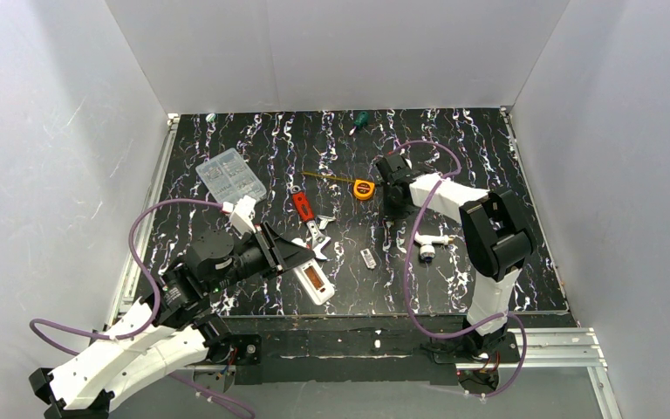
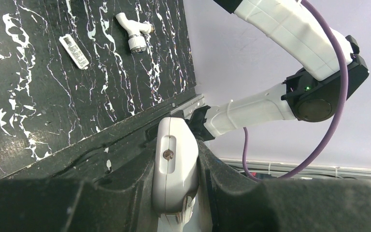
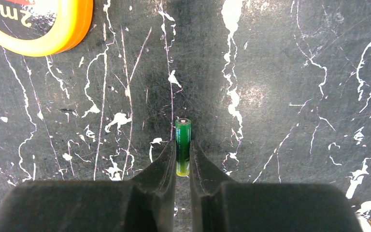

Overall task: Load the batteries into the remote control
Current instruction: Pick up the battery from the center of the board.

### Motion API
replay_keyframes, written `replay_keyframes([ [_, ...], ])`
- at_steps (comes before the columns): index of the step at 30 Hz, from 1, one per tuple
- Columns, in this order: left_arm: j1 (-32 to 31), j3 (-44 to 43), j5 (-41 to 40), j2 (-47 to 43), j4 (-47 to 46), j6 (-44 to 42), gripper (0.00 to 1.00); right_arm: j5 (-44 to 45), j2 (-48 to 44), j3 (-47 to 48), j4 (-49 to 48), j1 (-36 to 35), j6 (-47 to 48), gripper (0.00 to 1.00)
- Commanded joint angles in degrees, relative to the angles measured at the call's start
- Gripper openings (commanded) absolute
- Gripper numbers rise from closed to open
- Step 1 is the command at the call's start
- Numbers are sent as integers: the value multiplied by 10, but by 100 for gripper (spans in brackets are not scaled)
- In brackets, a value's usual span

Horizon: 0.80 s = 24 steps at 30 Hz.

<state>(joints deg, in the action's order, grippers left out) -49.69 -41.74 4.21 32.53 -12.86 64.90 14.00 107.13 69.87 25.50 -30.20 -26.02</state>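
Note:
My left gripper [image 1: 290, 253] is shut on one end of the white remote control [image 1: 317, 283], held low over the table near its front edge with the recessed bay facing up. Something reddish shows in the bay. In the left wrist view the remote's rounded white end [image 2: 176, 145] sits between the jaws of my left gripper [image 2: 176, 162]. My right gripper [image 1: 393, 197] is down at the table in the middle right. Its jaws [image 3: 183, 145] are shut on a green and yellow battery [image 3: 183, 129], which points away along the fingers.
An orange tape measure [image 1: 364, 188] lies just left of the right gripper. A white tap-shaped piece [image 1: 432, 243], a small white marked strip [image 1: 367, 258], silver metal pieces [image 1: 318, 229], a red-handled tool [image 1: 303, 206] and a clear compartment box [image 1: 229, 175] lie around.

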Motion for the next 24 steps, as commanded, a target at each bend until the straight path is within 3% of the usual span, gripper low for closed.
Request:
replay_keyframes([
  [1, 0, -5, -4, -10, -11, -7, 0, 0, 15, -13, 41, -2, 0, 8],
  [6, -1, -5, -8, -11, -4, -8, 0, -37, -60, -41, 11, -2, 28, 1],
  [11, 0, -5, -17, -16, 8, -12, 0, -143, -223, -123, -71, -22, 83, 1],
  [18, 0, 9, -28, -20, 3, -12, 0, -176, -493, -247, -212, -126, 52, 1],
  [24, 1, 15, -20, -13, -20, -11, 0, -240, -647, -304, -291, -187, 110, 1],
])
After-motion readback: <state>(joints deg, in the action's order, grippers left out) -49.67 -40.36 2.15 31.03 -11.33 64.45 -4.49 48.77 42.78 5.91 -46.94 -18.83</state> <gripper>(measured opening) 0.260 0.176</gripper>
